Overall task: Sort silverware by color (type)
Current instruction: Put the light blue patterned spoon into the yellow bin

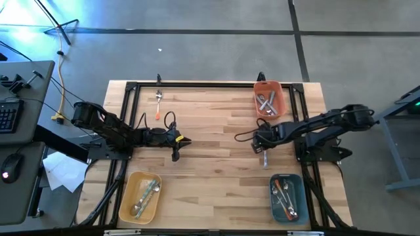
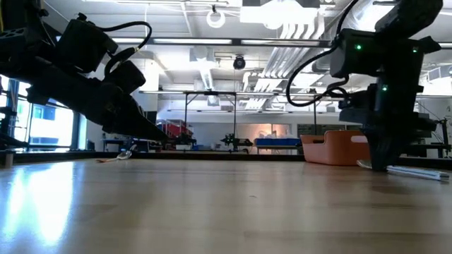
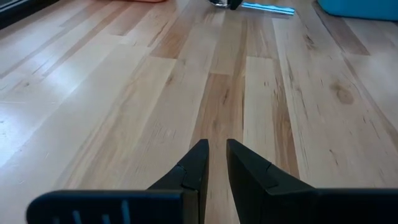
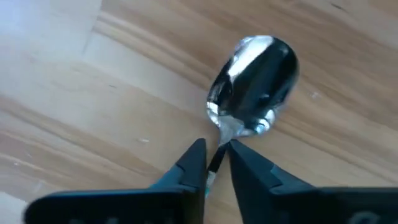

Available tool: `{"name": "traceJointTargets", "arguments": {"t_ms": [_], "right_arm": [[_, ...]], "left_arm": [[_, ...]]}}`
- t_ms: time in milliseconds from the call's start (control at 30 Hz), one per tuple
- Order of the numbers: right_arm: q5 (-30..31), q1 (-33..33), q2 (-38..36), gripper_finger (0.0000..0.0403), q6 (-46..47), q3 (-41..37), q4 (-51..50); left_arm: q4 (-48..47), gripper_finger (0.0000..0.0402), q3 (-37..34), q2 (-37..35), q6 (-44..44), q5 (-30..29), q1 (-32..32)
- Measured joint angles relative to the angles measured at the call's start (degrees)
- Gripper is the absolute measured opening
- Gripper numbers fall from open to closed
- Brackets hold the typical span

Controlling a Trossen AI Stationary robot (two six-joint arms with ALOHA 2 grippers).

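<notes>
My right gripper (image 1: 264, 148) is at the table's right middle, shut on a spoon with a light blue handle (image 1: 266, 160). Its shiny bowl (image 4: 255, 84) shows beyond the fingers in the right wrist view. My left gripper (image 1: 177, 141) hovers at the left middle, shut and holding nothing (image 3: 216, 155). An orange-handled spoon (image 1: 158, 105) lies flat near the far left edge. More silverware lies in the orange bin (image 1: 269, 98), the yellow bin (image 1: 140, 195) and the blue bin (image 1: 287, 196). My right gripper pinches the spoon at its thin neck (image 4: 219, 154), where the bowl meets the blue handle, between the two fingertips. The fingers come from above, pointing down, across the spoon. The handle (image 2: 417, 171) runs level just at the tabletop; whether it is lifted clear I cannot tell.
The orange bin stands at the far right, the blue bin at the near right and the yellow bin at the near left. Bare wood lies between the two grippers. A black frame (image 1: 131, 88) runs along the table's edges.
</notes>
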Motion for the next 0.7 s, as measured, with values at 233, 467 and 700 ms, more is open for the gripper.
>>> {"name": "traceJointTargets", "arguments": {"t_ms": [233,467,700], "right_arm": [[3.9,1.4,-0.3,0.0006,-8.5,1.7,8.0],[11.1,3.6,-0.3,0.0003,-21.9,1.6,25.1],[17.9,4.3,0.9,0.0002,-37.6,1.7,48.8]], "left_arm": [[1.0,0.0046,0.0,0.0,0.0,-1.5,0.0],[5.5,0.0047,0.0,0.0,2.1,3.1,0.0],[7.8,0.0071,3.2,0.0,4.6,7.7,0.0]]}}
